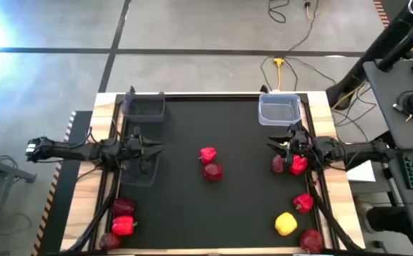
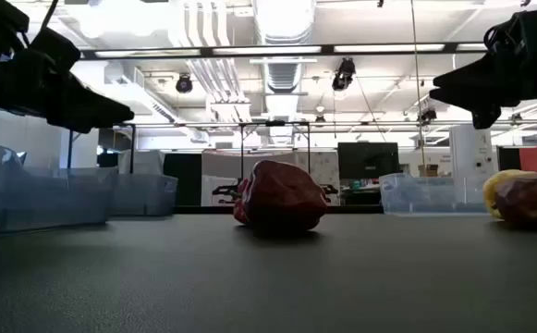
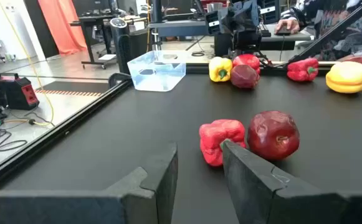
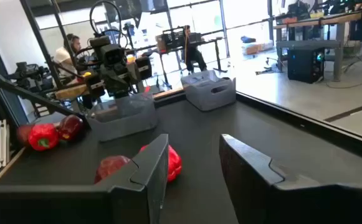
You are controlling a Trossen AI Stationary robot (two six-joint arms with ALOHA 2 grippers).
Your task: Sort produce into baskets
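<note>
Sorting looks barely begun: the clear bluish bin point(image 1: 279, 109) and both dark smoky bins point(image 1: 143, 107) show nothing inside, and all produce lies loose on the black mat point(image 1: 192, 199). Taking the clear bluish bin as landmark: just below it sit a yellow pepper point(image 3: 220, 69), a red pepper point(image 1: 298, 165) and a maroon fruit point(image 1: 278, 164), under the right gripper point(image 1: 289, 140), fingers parted, holding nothing. Farther down that side, a second red pepper point(image 1: 303, 203), a yellow fruit point(image 1: 285, 224) and another maroon fruit point(image 1: 310, 239) near the mat's edge. Toward mat centre, a red pepper point(image 1: 207, 154) touches a maroon fruit point(image 1: 212, 171). Far across, the left gripper point(image 1: 148, 149) hovers over the second smoky bin point(image 1: 139, 169), fingers apart, empty; three pieces point(image 1: 123, 225) crowd that bottom corner. Centre offers open room; corner pieces sit close to edges.
</note>
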